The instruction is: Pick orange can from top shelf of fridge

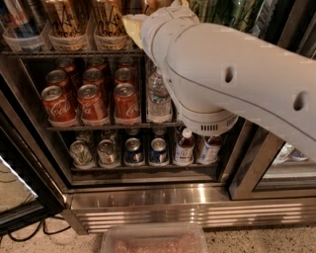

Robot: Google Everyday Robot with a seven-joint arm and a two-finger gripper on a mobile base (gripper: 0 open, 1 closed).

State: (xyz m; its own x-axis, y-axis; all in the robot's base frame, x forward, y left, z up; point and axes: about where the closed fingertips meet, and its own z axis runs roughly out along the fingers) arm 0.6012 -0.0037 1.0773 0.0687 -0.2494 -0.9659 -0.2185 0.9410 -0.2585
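Note:
Two tall golden-orange cans with dark script stand in clear trays on the top shelf, a thin wire rack. My gripper is at the top shelf, just right of the second orange can, and only a cream-coloured part of it shows past the big white wrist. The arm covers the middle of the top shelf. The fridge has a steel frame and a ribbed base grille.
Red cola cans and a water bottle fill the middle shelf. Small cans and bottles stand on the bottom shelf. Green cans are top right. The open door is left. A plastic tray lies below.

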